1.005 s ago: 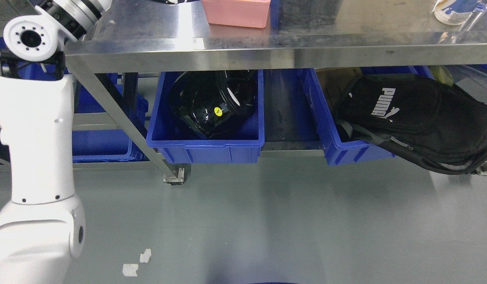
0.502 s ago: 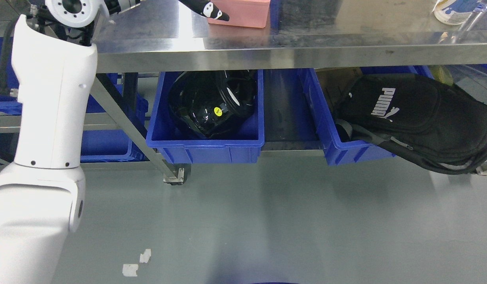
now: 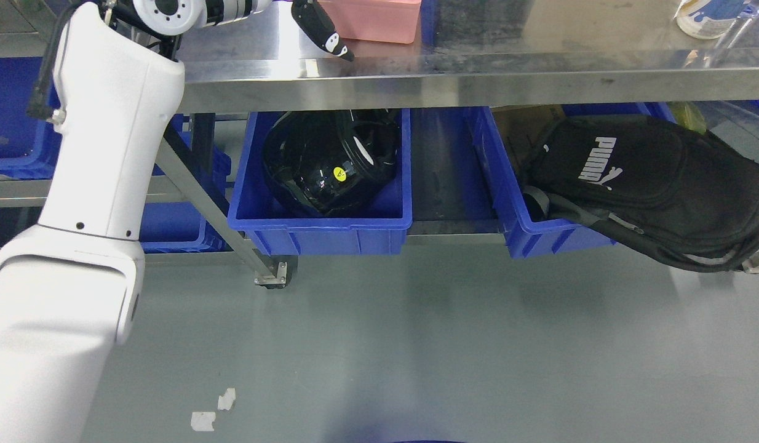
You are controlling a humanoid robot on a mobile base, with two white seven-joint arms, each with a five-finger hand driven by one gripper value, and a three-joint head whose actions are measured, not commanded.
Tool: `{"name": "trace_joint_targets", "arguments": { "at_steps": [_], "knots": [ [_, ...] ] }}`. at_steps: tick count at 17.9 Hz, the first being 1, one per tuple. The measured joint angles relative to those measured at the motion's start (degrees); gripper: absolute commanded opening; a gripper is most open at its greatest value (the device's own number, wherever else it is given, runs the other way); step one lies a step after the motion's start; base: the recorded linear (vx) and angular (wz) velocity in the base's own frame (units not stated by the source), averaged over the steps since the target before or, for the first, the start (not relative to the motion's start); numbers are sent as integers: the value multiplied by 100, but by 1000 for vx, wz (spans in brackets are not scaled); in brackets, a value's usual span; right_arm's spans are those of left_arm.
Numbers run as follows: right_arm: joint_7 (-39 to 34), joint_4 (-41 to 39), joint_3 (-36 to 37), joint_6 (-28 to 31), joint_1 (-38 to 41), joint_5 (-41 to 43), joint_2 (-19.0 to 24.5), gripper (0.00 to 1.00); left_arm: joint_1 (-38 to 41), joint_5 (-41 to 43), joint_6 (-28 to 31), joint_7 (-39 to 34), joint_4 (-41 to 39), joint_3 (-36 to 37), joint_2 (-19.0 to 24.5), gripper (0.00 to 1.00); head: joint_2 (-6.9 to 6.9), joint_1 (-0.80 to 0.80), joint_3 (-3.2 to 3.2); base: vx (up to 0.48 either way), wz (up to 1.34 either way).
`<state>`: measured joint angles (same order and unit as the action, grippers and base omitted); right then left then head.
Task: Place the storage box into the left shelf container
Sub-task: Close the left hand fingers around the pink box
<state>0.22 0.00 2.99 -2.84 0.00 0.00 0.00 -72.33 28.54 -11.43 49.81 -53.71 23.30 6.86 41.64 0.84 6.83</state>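
- Your left hand (image 3: 321, 27) reaches in over the steel table (image 3: 478, 77) at the top of the head view; only one black finger (image 3: 330, 42) with a white mark shows, pointing down toward the table's front edge, so you cannot tell whether the fingers are spread, curled or gripping
- The pink storage box (image 3: 372, 18) sits on the tabletop just right of that finger; whether they touch, you cannot tell, and the finger overlaps the box's left end in this view
- Your white left arm (image 3: 103, 154) rises from the lower left corner up to the table's left end
- Under the table, the left blue bin (image 3: 321, 231) holds a glossy black helmet (image 3: 330, 163) with a small yellow sticker (image 3: 339, 173)
- The right blue bin (image 3: 527, 237) carries a black bag (image 3: 650, 184) with white lettering; the bag spills over the bin's rim to the right
- More blue bins (image 3: 170, 224) stand behind the table leg at the far left; their contents are hidden
- The storage box is pale pink, plain-walled plastic, upright; its top is cut off by the picture's upper edge
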Motion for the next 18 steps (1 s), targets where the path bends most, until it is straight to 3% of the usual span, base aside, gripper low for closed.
{"name": "trace_joint_targets", "arguments": {
  "at_steps": [6, 12, 15, 18],
  "knots": [
    [17, 0, 0, 3, 0, 0, 0, 100, -202, 164, 208, -283, 517, 119, -240, 98, 0, 0, 0, 0, 9],
    [7, 0, 0, 6, -1, 0, 0, 100, -404, 221, 260, -490, 1032, 189, -425, 90, 0, 0, 0, -1, -5],
    [-4, 0, 0, 17, 0, 0, 0, 100, -448, 233, 266, -585, 1250, 211, -492, 73, 0, 0, 0, 3, -58],
    [-5, 0, 0, 19, 0, 0, 0, 100, -480, 238, 261, -608, 1399, 178, -540, 43, 0, 0, 0, 14, -88]
  ]
}}
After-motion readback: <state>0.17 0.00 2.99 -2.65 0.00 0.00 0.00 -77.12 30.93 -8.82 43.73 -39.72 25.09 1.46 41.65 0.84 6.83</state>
